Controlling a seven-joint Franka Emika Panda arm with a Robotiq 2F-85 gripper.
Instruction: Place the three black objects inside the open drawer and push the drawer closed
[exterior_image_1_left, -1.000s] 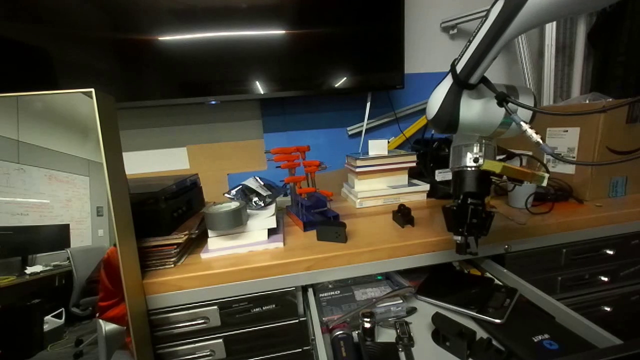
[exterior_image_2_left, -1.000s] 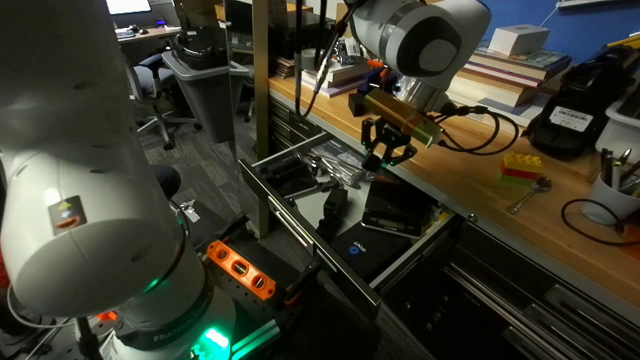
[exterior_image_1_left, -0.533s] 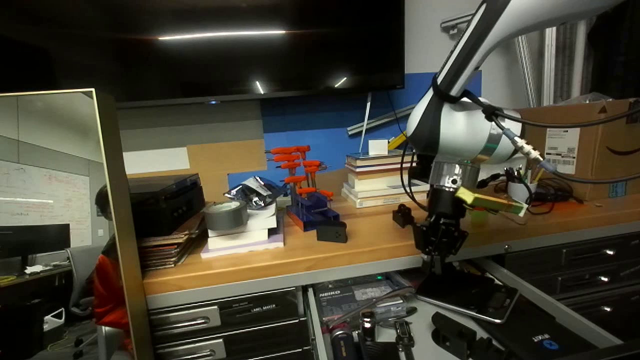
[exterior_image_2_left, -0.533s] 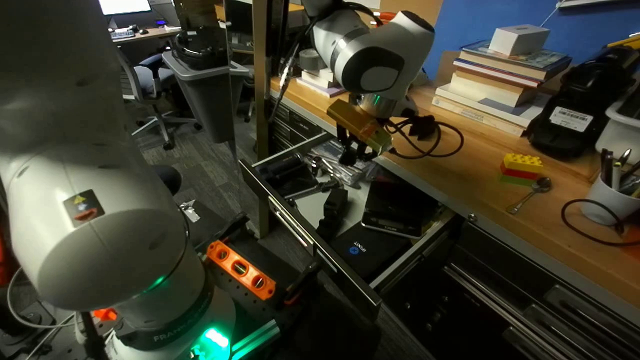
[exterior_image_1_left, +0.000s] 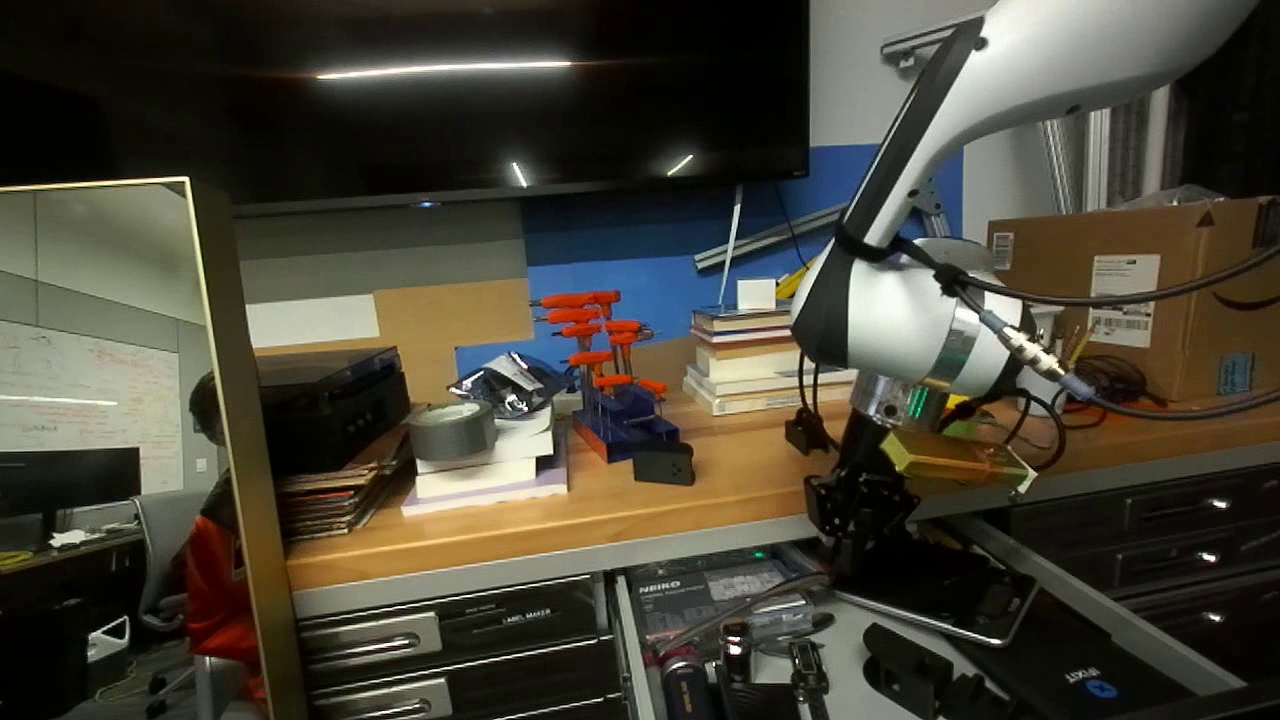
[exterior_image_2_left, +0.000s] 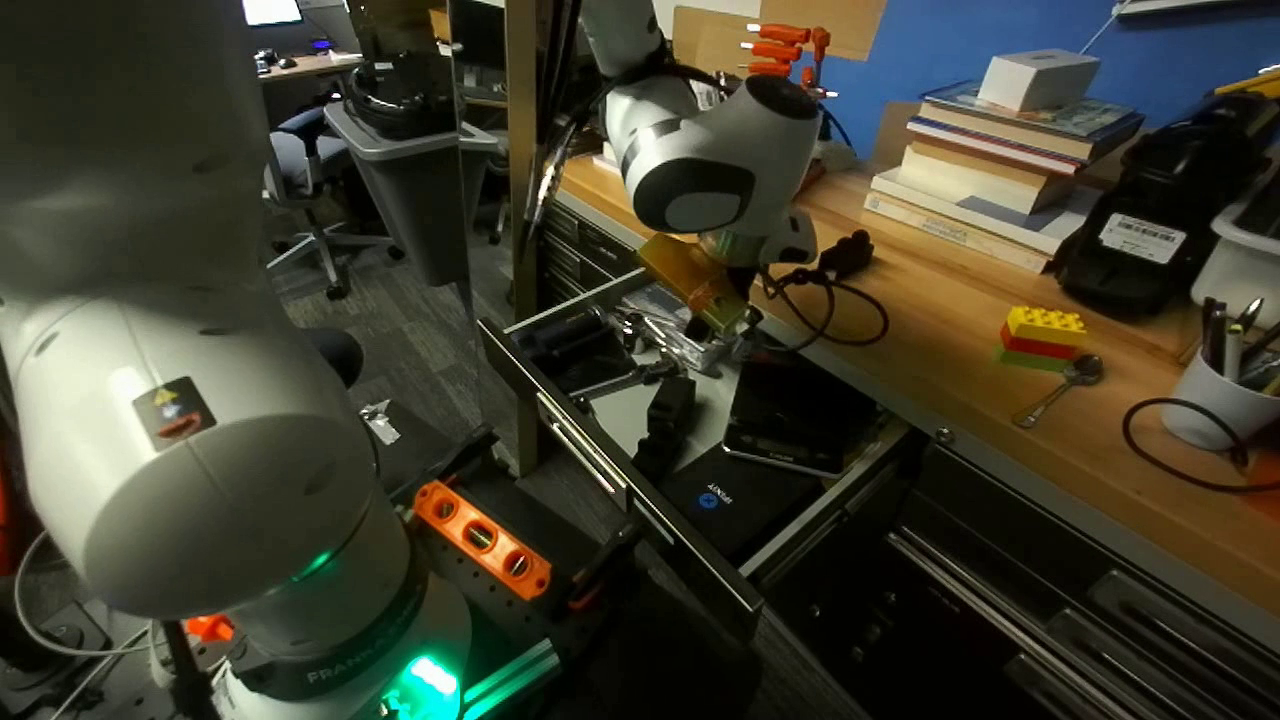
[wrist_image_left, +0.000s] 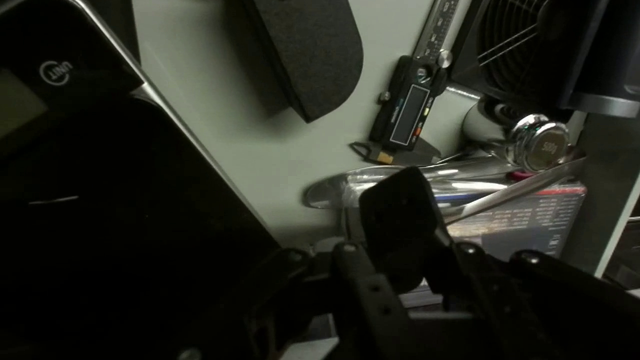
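My gripper hangs low over the back of the open drawer, pointing down. In the wrist view it is shut on a black block held between the fingers; in an exterior view the yellow-wrapped wrist camera mostly hides the gripper. The block is above a plastic-wrapped pack, near a flat black scale. Another black piece lies in the drawer; it also shows in the wrist view. On the desk stand a black box-like piece by the tool stand and a small black piece near the books.
The drawer also holds the black scale, a black iFixit case, calipers, a chrome weight and a plastic-wrapped pack. The desk edge borders the drawer's back. Books and a tool stand stand on the desk.
In an exterior view my gripper has moved left and down, from beside the desk edge into the back of the drawer, still holding the black block. The drawer and the desk pieces stay in place.
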